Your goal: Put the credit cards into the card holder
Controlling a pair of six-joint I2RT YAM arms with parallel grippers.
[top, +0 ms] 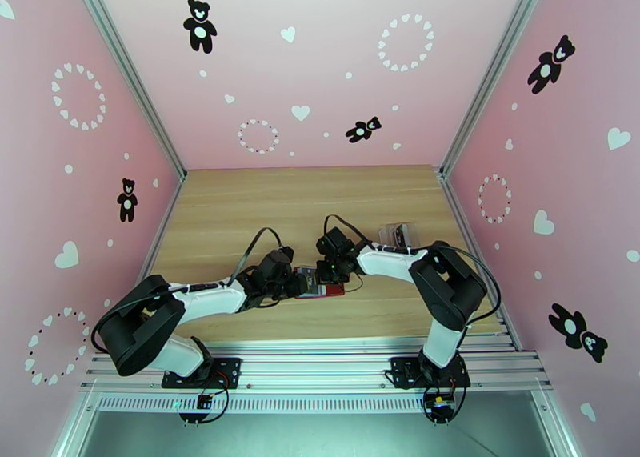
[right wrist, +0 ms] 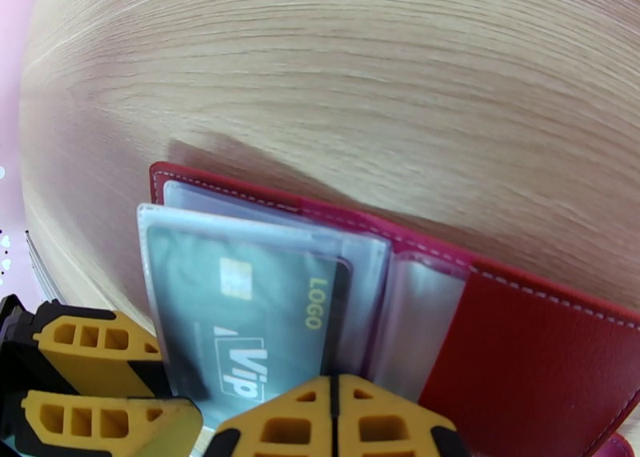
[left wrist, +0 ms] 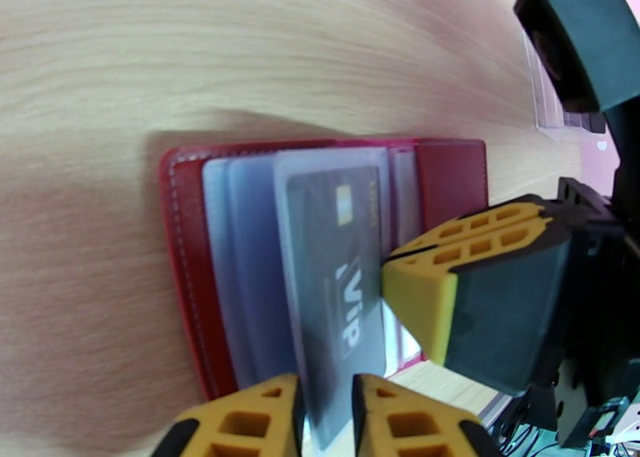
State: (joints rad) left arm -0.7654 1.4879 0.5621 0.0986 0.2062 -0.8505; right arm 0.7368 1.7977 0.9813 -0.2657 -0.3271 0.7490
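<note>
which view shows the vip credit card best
Right wrist: the credit card faces the camera, chip and lettering readable. Left wrist shows it foreshortened, between the fingers of the left gripper. Top external: too small to make out.

An open card holder, dark red with pale stitching, lies flat on the light wooden tabletop. Cloudy plastic sleeves fan out from its middle. A dark grey credit card with a gold chip and "VIP" in white sits in the front sleeve. Its near end lies between the parted yellow jaws of the left gripper at the bottom edge. The right gripper reaches in from the right with its jaws pressed together, its tip just beside the card over the holder's right half. Farther back on the right, a clear plastic case sits on the tabletop, partly hidden behind black hardware.
</note>
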